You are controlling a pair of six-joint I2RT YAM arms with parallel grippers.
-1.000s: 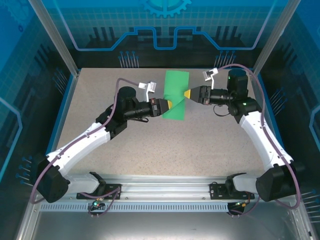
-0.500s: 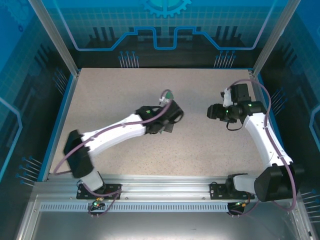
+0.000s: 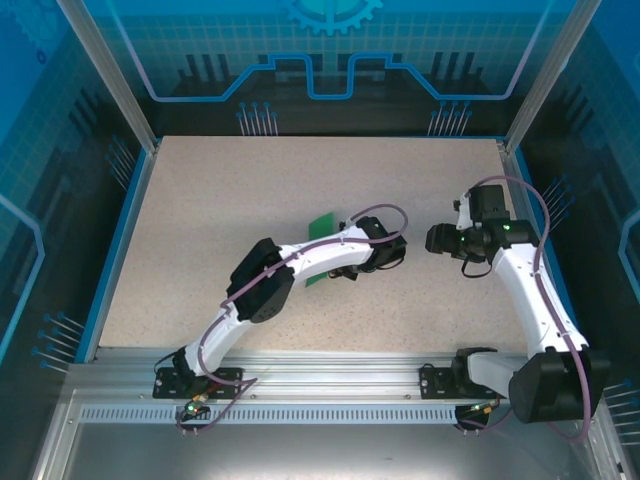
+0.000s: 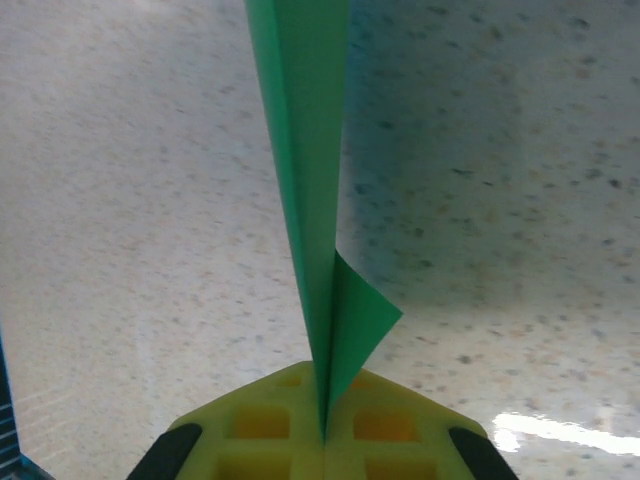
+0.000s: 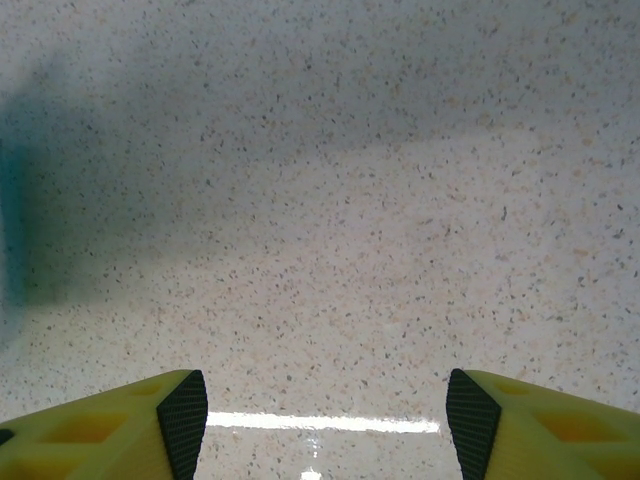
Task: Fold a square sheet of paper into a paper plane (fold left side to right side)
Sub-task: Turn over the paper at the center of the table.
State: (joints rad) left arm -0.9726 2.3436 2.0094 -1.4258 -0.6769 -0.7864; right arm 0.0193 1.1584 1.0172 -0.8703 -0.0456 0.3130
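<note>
The green paper (image 4: 305, 150) is folded and stands on edge in the left wrist view, running up from the yellow fingers (image 4: 250, 425). My left gripper (image 4: 325, 435) is shut on its near end, and one loose corner flares to the right. From above, parts of the green paper (image 3: 322, 224) show on both sides of the left forearm, which reaches across the middle of the table. My right gripper (image 3: 432, 240) sits just right of the left wrist (image 3: 385, 250). In its own view the right gripper (image 5: 318, 420) is open over bare table, with nothing between the fingers.
The speckled beige table (image 3: 200, 200) is bordered by blue walls and metal posts. An aluminium rail (image 3: 320, 375) with both arm bases runs along the near edge. A blurred teal patch (image 5: 12, 230) shows at the left edge of the right wrist view.
The paper lay flatter at the back centre with both grippers at it. My left gripper has moved nearer with the paper pinched; my right gripper has pulled back to the right.
</note>
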